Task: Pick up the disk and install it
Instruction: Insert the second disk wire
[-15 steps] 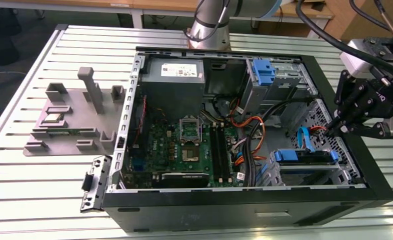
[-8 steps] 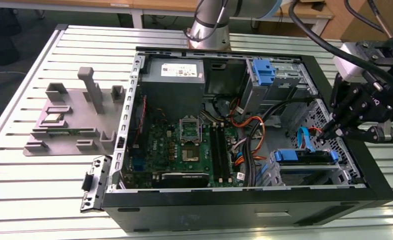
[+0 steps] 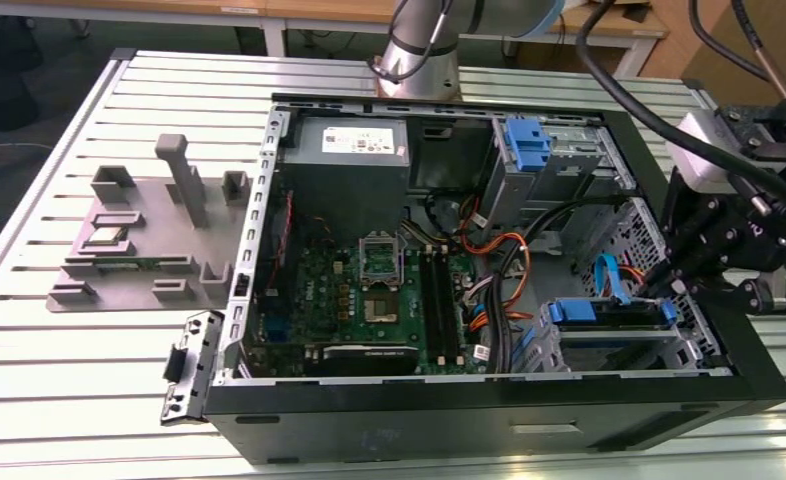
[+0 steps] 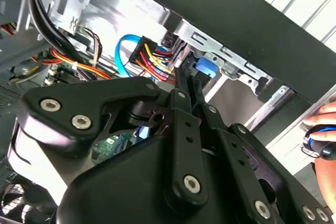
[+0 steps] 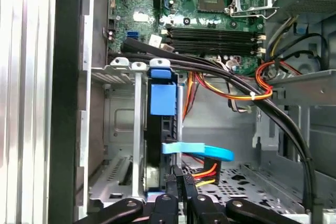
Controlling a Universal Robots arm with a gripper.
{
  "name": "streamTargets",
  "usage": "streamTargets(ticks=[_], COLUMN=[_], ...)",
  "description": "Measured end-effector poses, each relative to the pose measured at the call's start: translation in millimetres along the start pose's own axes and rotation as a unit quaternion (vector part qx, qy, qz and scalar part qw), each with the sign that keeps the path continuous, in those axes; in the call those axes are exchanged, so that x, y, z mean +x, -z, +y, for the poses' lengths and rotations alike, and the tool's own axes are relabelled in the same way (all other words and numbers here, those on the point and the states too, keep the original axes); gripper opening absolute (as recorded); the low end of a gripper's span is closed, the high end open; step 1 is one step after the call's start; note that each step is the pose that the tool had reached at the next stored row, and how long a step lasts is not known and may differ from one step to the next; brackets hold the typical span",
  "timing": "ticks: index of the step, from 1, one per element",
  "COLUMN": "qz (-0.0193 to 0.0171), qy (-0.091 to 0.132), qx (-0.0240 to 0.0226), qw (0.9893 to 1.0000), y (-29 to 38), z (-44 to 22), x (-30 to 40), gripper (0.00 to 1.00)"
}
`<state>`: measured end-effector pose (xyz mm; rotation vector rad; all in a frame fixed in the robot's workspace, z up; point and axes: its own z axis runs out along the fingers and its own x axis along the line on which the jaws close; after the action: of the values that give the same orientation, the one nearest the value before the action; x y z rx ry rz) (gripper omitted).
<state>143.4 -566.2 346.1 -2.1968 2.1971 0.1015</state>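
In the exterior view, my black linkage-fingered gripper (image 3: 671,285) hangs at the exterior view's right side of the open black computer tower case (image 3: 500,420), its tips down by the silver hard drive in its blue plastic carrier frame (image 3: 609,318), which already sits in the grey metal drive cage (image 3: 553,345) near the case's front corner; I judge I am there to seat it, since the drive lies level in its bay. The case rests on a slatted pale aluminium table (image 3: 46,290), with a grey plastic fixture block (image 3: 153,240) well apart toward the exterior view's left, and wooden desks stand behind. In the second wrist view, my fingers (image 4: 181,85) are drawn nearly together, narrow, pointing at the blue carrier tab; I cannot tell whether they pinch anything. A person's hand (image 4: 323,129) shows outside the case. In the first wrist view, the drive stands edge-on in the cage, a light-blue flat cable (image 5: 202,151) just beside it and my fingertips close beneath.
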Motion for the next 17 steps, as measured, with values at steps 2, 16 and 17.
streamTargets(ticks=[2, 16, 17], qz=[0.0001, 0.0001, 0.0001], qy=[0.000, 0.000, 0.000], qx=[0.0000, 0.0000, 0.0000], qw=[1.0000, 1.0000, 1.0000], y=[-1.9, -7.5, -7.5], z=[0.2, 1.9, 1.9], x=[2.1, 6.9, 6.9], gripper=[0.16, 0.16, 0.16])
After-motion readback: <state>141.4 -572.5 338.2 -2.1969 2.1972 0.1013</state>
